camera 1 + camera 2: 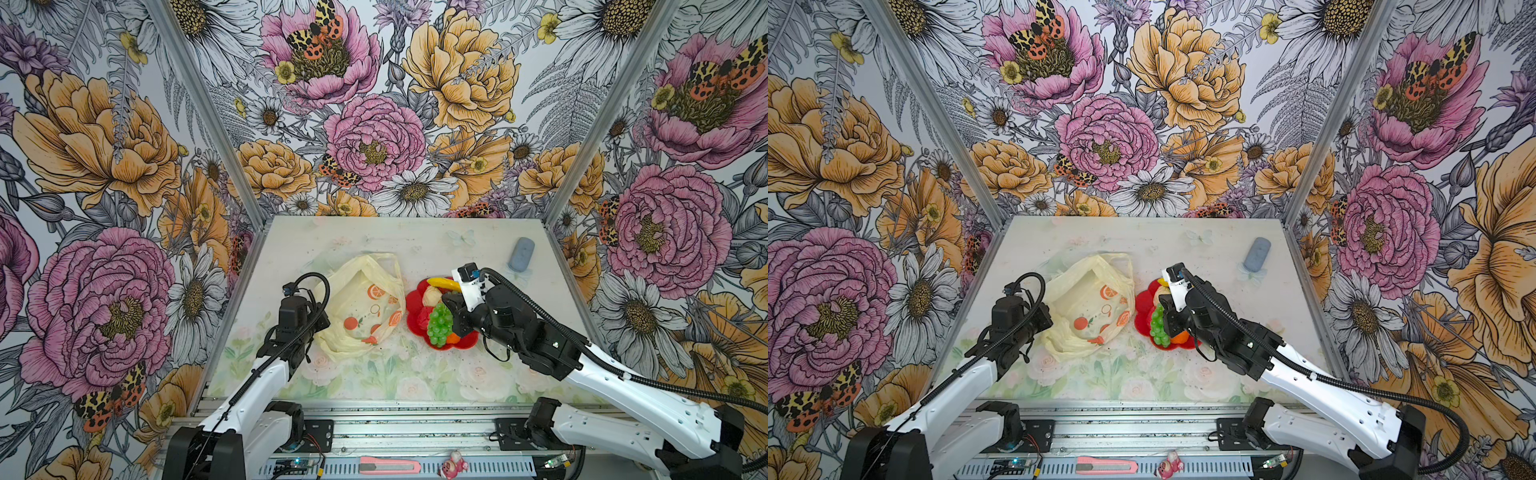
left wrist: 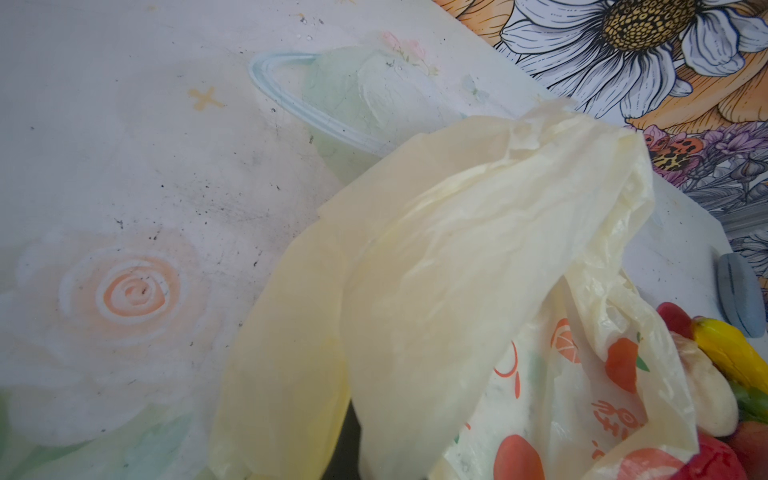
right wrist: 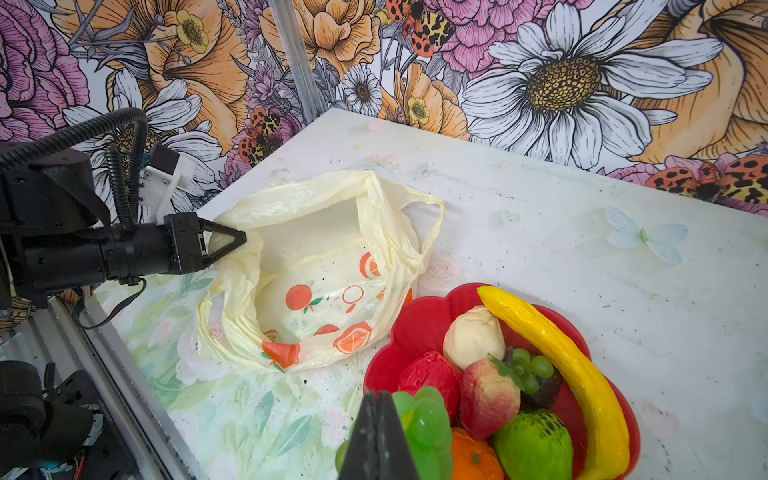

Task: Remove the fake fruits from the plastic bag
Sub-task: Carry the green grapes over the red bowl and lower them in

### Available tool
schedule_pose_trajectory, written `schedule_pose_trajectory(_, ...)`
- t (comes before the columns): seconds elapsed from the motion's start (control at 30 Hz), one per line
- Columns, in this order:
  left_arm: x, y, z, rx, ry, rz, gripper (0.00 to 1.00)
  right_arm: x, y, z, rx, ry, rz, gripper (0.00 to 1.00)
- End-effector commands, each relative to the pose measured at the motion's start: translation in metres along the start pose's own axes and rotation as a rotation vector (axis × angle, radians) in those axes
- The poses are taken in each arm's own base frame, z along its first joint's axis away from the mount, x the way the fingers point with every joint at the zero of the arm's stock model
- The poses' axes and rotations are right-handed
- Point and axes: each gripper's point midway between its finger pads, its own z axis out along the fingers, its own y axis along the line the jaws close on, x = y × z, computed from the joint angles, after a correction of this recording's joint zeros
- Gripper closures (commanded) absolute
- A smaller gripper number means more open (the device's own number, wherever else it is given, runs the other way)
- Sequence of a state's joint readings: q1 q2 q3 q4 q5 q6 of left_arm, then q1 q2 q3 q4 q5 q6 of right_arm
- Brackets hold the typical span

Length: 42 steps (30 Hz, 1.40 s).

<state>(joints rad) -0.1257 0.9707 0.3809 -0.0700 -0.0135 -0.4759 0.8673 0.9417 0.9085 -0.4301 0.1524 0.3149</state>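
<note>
You have bare surface [image 1: 374, 374] along the near edge and across the far side, save a grey-blue oval block [image 1: 521, 254] near its far right corner. The crinkly cream-yellow plastic bag [image 1: 357, 291] and the red flower-shaped plate [image 1: 412, 307] heaped with glossy toy fruits [image 1: 440, 326] sit just beside each other, closing the middle.

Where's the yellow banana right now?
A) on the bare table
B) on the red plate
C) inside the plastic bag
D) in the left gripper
B: the banana rests on the red plate, along its rim.
</note>
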Motion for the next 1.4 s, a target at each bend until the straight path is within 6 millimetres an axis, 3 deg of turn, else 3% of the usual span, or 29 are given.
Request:
schedule_pose_trajectory(0.0, -0.002, 0.007, 0.000, -0.029, -0.017, -0.020, 1.00, -0.011, 0.006, 0.004, -0.020, -0.024, 0.007, 1.00)
schedule_pose_trajectory(0.43, -0.001, 0.007, 0.000, -0.024, -0.014, -0.017, 1.00, -0.024, 0.028, 0.042, -0.084, 0.018, -0.018, 1.00)
schedule_pose_trajectory(0.9, -0.001, 0.004, 0.000, -0.012, -0.012, -0.018, 1.00, -0.037, 0.033, 0.081, -0.081, 0.045, 0.003, 1.00)
schedule_pose_trajectory(1.2, 0.000, 0.004, 0.001, -0.008, -0.007, -0.017, 1.00, -0.031, 0.017, 0.111, -0.055, 0.080, 0.050, 1.00)
schedule_pose_trajectory(1.37, 0.000, 0.003, 0.001, -0.006, -0.006, -0.016, 1.00, -0.020, -0.011, 0.131, 0.003, 0.113, 0.095, 1.00)
